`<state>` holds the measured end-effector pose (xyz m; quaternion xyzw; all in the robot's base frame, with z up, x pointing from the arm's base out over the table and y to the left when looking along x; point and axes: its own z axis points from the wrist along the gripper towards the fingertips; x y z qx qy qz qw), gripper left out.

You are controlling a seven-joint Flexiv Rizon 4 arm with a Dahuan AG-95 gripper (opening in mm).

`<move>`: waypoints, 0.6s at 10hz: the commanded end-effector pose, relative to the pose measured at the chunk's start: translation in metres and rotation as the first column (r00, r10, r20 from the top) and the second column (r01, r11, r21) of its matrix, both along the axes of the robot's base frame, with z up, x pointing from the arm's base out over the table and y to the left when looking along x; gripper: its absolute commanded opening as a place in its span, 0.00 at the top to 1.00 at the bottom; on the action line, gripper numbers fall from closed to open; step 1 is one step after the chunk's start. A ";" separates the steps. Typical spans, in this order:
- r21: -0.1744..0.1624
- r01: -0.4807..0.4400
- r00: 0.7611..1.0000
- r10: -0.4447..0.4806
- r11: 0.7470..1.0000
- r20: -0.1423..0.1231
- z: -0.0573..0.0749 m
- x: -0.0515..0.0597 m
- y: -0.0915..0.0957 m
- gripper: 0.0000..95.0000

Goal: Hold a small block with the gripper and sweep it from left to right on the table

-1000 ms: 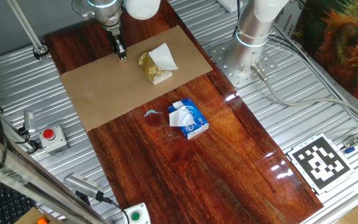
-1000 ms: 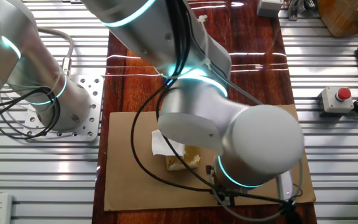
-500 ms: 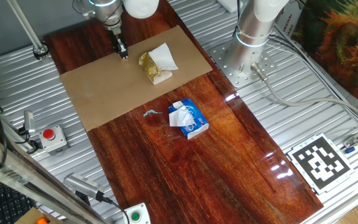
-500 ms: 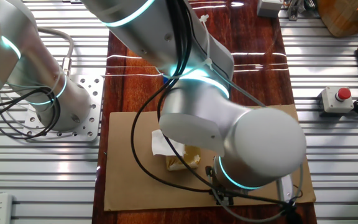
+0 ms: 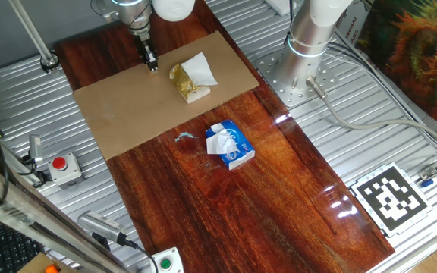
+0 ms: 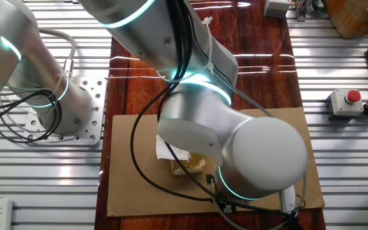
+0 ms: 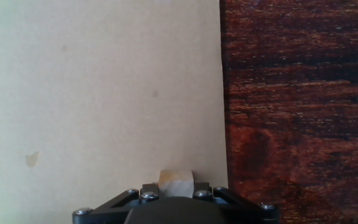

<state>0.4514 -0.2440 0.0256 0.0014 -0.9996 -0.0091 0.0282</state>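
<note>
My black two-finger gripper [image 5: 152, 65] hangs from the silver-and-white arm at the far edge of the tan cardboard sheet [image 5: 127, 106] on the red-brown table [image 5: 226, 197]. In the hand view the small pale tan block [image 7: 175, 183] sits between the black jaws [image 7: 175, 190], which are shut on it, low over the cardboard [image 7: 104, 93] near its edge with the wood [image 7: 297, 106]. In the other fixed view the arm's big body hides the gripper and block.
A yellowish crumpled lump with white paper [image 5: 190, 78] lies on the cardboard just right of the gripper. A blue-and-white packet [image 5: 229, 145] lies on the wood nearer the front. The arm's base column [image 5: 309, 34] stands at the right, with ribbed metal surround; a red button box [image 5: 63, 167] is at the left.
The gripper with the block has slid a little along the cardboard's far edge toward the crumpled lump. The other items have not moved.
</note>
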 end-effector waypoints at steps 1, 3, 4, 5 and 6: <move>-0.024 -0.010 1.000 0.010 1.000 -0.001 -0.005 0.000 -0.001 0.80; 0.008 0.007 1.000 -0.007 1.000 -0.018 -0.004 -0.001 -0.002 0.80; 0.017 0.018 1.000 -0.018 1.000 -0.006 -0.004 -0.001 -0.002 0.80; -0.001 0.006 1.000 -0.006 1.000 -0.005 -0.004 -0.001 -0.002 0.80; -0.031 -0.014 1.000 0.013 0.999 -0.023 -0.004 -0.001 -0.002 0.80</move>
